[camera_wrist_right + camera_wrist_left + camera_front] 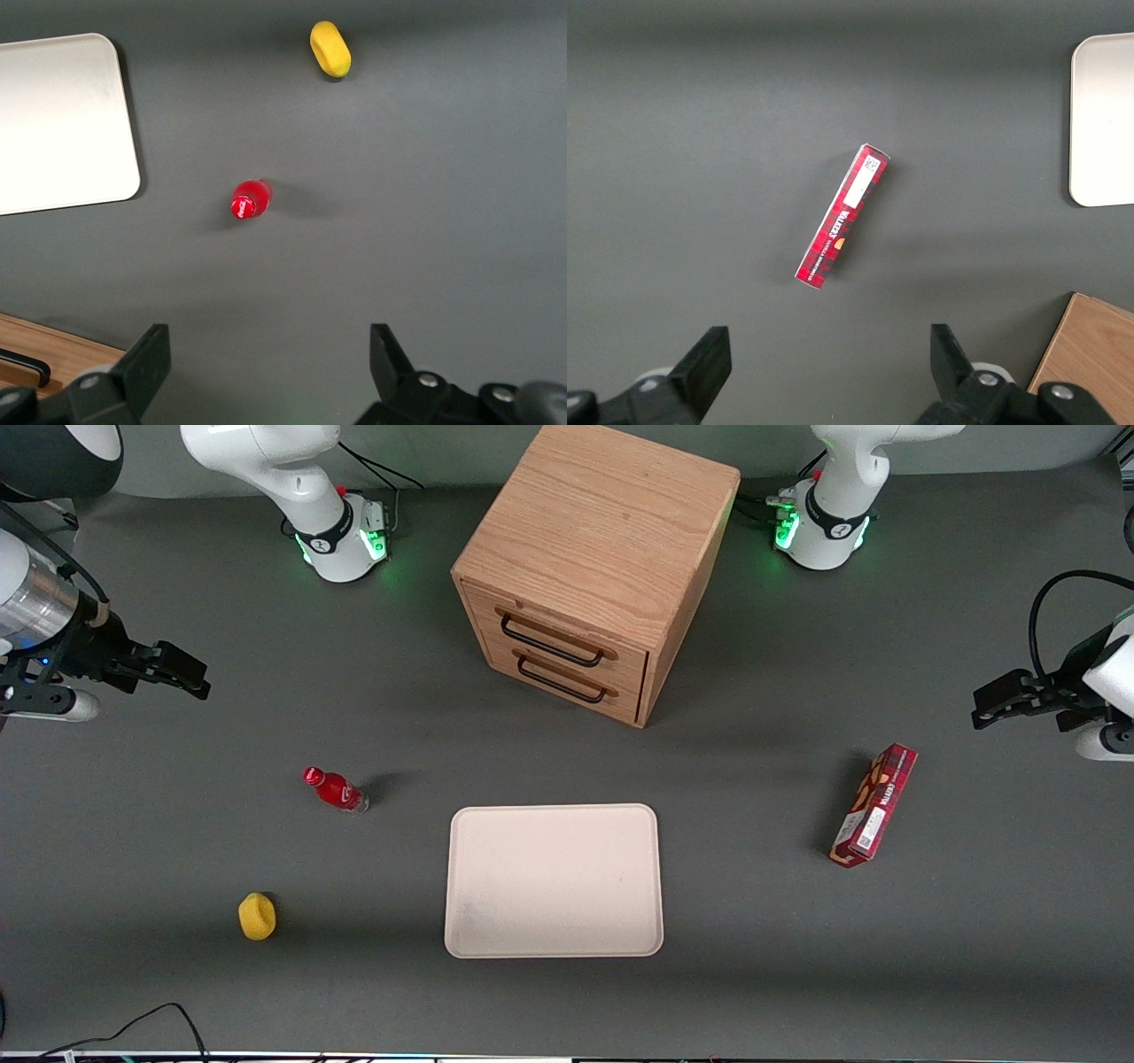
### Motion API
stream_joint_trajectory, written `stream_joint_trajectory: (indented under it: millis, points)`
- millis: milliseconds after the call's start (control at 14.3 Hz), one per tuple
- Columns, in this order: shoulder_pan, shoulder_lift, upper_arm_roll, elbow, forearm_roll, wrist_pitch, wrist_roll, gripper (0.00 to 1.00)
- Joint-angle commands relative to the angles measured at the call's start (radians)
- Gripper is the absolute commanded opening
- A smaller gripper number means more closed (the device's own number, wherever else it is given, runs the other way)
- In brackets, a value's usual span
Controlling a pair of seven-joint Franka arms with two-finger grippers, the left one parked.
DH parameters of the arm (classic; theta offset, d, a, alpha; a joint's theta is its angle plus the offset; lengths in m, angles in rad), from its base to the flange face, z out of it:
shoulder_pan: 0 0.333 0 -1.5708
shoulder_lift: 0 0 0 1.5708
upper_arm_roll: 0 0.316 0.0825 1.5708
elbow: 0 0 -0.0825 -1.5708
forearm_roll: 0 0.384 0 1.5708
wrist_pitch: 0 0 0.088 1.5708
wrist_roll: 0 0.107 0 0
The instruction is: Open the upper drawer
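- Nearest the front camera lies the pale tray (554,881), flat on the dark grey table (753,974), with the yellow object (257,916) about as near, toward the working arm's end.
- The gripper (182,671) hangs above the table at the working arm's end, well apart from everything, its two black fingers (146,363) spread wide with nothing between them.
- Closest to it is the red bottle (336,789), standing upright on the table, nearer the front camera than the gripper and apart from the tray; the wrist view looks down on its cap (242,207).
- The wooden cabinet (602,531) stands mid-table, farther from the front camera than the tray, turned at a slant.
- The upper drawer (558,633) sits flush and closed in the cabinet front, its black bar handle (549,643) untouched, directly above the lower drawer (567,677) with a matching handle.
- The red carton (873,805) lies toward the parked arm's end, well apart from the tray and the cabinet.
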Motion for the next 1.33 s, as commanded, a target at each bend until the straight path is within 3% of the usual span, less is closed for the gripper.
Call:
stream_joint_trajectory:
  millis: [0,419,558,767,907,1116,1256]
  points:
    - [0.012,0.004,-0.003,0.027,-0.008,-0.025,0.025,1.0]
    - [0.018,0.014,0.013,0.079,-0.002,-0.06,0.022,1.0]
    - [0.018,0.017,0.076,0.099,0.067,-0.109,-0.005,1.0]
    - [0.018,0.05,0.177,0.154,0.237,-0.108,-0.037,1.0]
    - [0.017,0.074,0.269,0.157,0.257,-0.103,-0.092,1.0]
    - [0.017,0.193,0.389,0.186,0.334,-0.088,-0.36,1.0]
    - [0.017,0.275,0.444,0.189,0.377,-0.067,-0.395,1.0]
